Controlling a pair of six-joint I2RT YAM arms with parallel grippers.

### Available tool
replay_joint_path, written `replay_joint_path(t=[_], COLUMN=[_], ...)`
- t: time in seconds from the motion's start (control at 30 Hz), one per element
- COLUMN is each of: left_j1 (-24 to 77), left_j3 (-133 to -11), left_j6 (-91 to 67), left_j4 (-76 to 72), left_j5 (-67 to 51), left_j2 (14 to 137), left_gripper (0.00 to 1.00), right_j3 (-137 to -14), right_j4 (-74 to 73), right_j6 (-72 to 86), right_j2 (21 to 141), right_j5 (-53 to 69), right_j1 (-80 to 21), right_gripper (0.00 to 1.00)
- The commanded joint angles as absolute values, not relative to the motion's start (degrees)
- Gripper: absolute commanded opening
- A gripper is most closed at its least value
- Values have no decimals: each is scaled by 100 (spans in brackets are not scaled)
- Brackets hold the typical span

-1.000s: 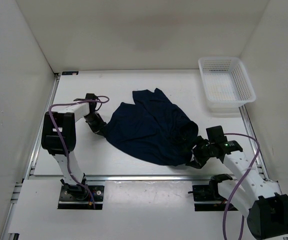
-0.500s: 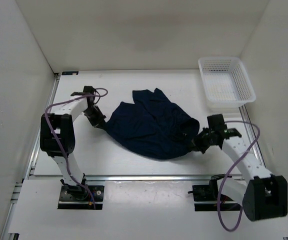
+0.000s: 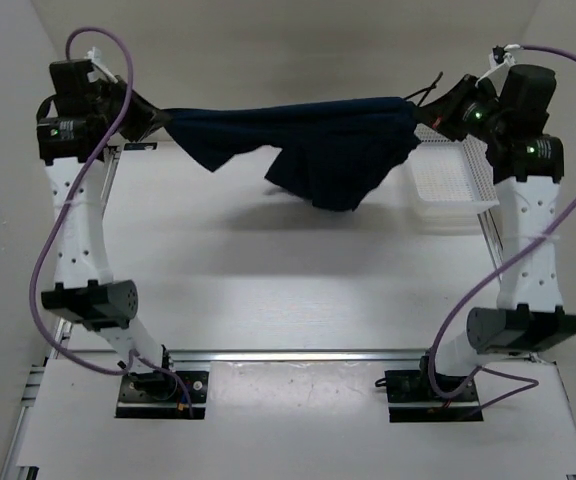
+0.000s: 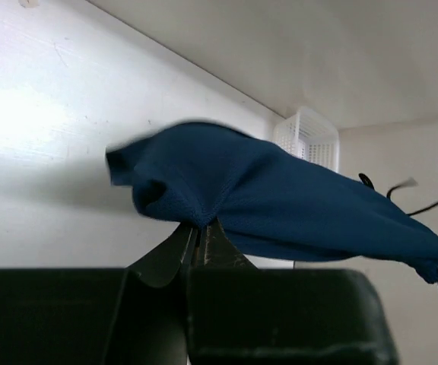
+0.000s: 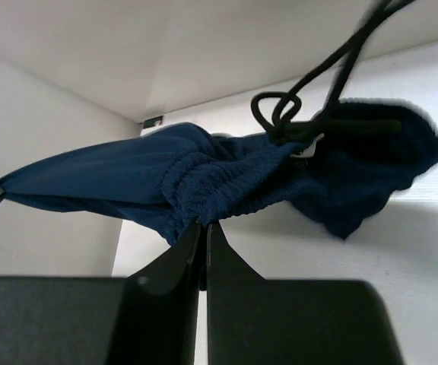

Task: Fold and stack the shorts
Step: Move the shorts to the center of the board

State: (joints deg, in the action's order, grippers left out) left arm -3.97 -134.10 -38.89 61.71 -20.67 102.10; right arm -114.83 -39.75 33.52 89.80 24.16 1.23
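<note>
Now, closest in: the left gripper (image 4: pixel 201 230) is pinched tight on one end of the shorts (image 3: pixel 308 140), and the right gripper (image 5: pixel 202 226) is clamped on the ribbed waistband end, drawstring (image 5: pixel 280 110) dangling. Further out, the navy cloth hangs stretched between them, high above the table (image 3: pixel 268 270), long axis running left to right, middle sagging. Each arm owns its end; neither is nearer. Beyond the right end sits the white basket (image 3: pixel 458 185). Laying it flat looks next.
</note>
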Motion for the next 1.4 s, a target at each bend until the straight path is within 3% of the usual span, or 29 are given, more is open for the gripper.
replay_joint_path(t=[0.0,0.23,0.27,0.47,0.87,1.17,1.37], left_j1=[-563,-563,-563,-563,-563,-448,-308], left_j3=[-12334,-8513,-7646,-5400,-5159,-6327,-6574], left_j6=[-3981,-3665,-3578,-3401,-3647,-3884,-4122], left_j4=[5970,5354,5353,5186,5940,7740,7788], left_j5=[-2347,-1908,-1829,-1547,-1108,-185,-263], left_j2=[9354,7587,7280,6471,5301,4281,3946], left_gripper=[10,10,10,10,10,10,10], right_j3=[-10633,-6443,-6033,-3870,-4096,-4429,-4430], right_j4=[-3982,-3656,-3830,-4314,-5466,-6283,-6864], right_j6=[2839,2698,2785,3489,3445,3393,3393], right_j2=[8211,5762,5539,4422,4211,3578,2989], right_j5=[2681,1865,1707,1591,1107,1203,1082], right_j1=[132,132,132,79,79,79,79], right_gripper=[0,0,0,0,0,0,0])
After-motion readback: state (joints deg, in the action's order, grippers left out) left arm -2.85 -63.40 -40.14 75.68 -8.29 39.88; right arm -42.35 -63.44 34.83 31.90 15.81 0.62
